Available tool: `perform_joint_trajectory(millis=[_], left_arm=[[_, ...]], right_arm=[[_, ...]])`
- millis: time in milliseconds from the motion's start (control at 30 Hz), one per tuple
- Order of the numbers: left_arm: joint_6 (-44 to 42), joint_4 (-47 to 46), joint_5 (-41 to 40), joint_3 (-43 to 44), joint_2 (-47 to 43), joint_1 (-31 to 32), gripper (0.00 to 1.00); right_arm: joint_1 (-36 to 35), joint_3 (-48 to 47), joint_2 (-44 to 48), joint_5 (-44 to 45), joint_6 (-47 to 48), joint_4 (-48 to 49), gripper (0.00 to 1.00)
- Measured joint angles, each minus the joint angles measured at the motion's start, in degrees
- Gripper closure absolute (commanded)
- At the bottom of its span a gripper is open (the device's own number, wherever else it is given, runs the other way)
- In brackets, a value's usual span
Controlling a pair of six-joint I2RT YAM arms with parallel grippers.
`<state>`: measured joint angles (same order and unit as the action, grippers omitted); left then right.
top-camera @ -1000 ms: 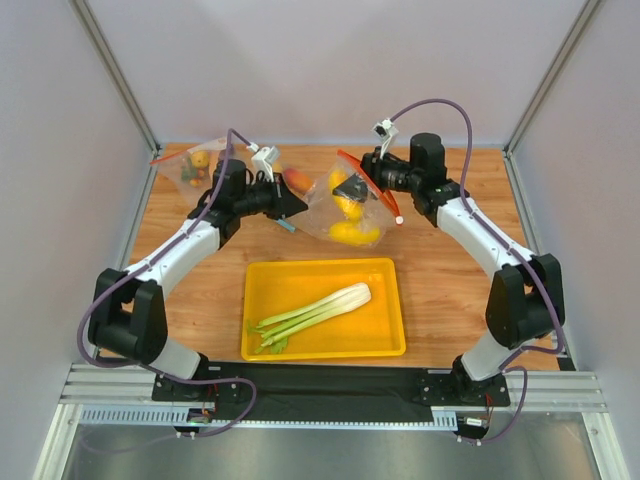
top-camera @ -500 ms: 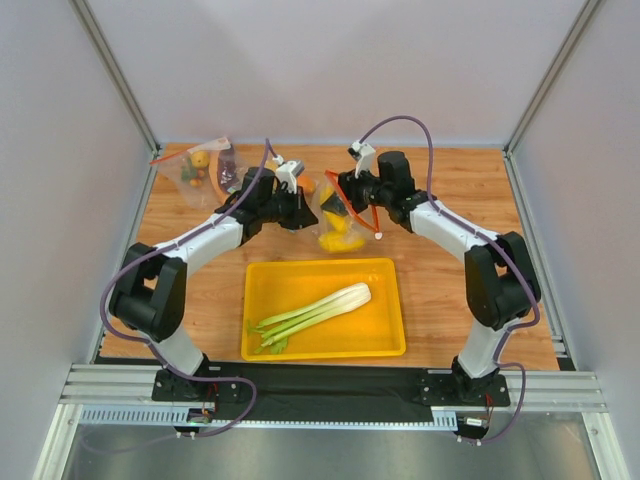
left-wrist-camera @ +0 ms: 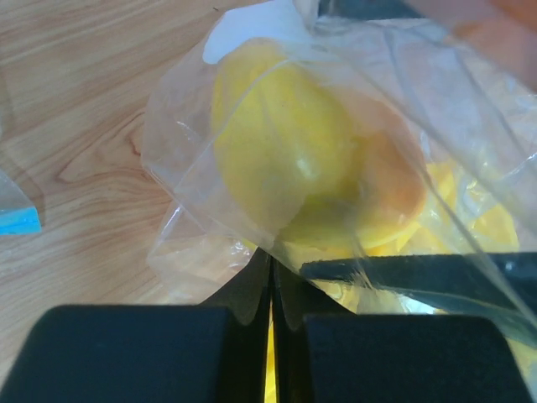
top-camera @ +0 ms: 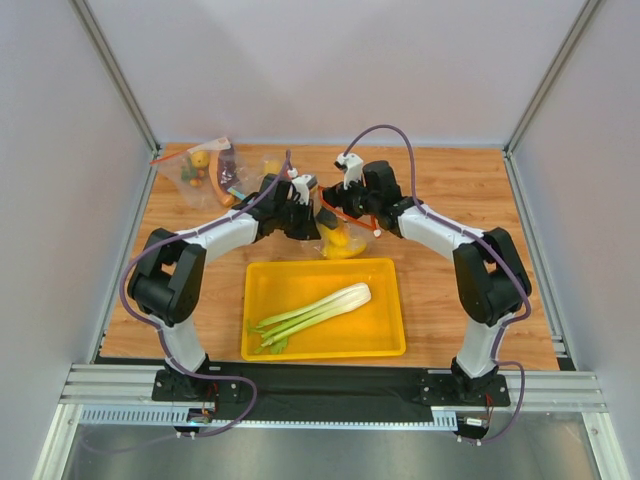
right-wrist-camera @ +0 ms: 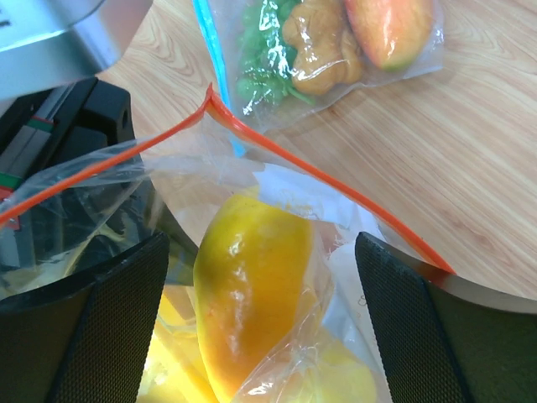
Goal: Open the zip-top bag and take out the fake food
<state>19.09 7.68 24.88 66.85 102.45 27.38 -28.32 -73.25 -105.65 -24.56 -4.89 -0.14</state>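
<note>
The stalk is out in the tray, your left end effector pinches the bag just behind it, and your right end effector gapes wide at the mouth, so grab the yellow fruit next.

A shallow yellow plastic tray sits on the brown wooden table. A clear plastic bag with a blue zip strip lies flat on the wood. A small clear plastic bag with a purple piece inside rests near the back-left corner.
</note>
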Motion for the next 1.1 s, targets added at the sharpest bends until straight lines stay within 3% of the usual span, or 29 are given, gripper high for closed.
perform_joint_trajectory(millis=[267, 467, 533, 733, 1100], left_arm=[[-0.1, 0.3, 0.0, 1.2, 0.8, 0.4, 1.00], [-0.1, 0.3, 0.0, 1.2, 0.9, 0.4, 1.00], [-0.1, 0.3, 0.0, 1.2, 0.9, 0.4, 1.00], [-0.2, 0.3, 0.0, 1.2, 0.9, 0.4, 1.00], [-0.2, 0.2, 0.1, 1.2, 0.9, 0.7, 1.00]], right_arm=[[-0.4, -1.8, 2.3, 4.7, 5.6, -4.5, 0.13], [-0.4, -2.9, 5.2, 5.8, 10.0, -7.0, 0.35], [-0.4, -4.4, 5.2, 4.4, 11.2, -8.4, 0.37], [-0.4, -9.0, 4.2, -1.1, 13.0, -12.7, 0.34], [-0.4, -9.4, 0.2, -2.6, 14.8, -19.5, 0.23]])
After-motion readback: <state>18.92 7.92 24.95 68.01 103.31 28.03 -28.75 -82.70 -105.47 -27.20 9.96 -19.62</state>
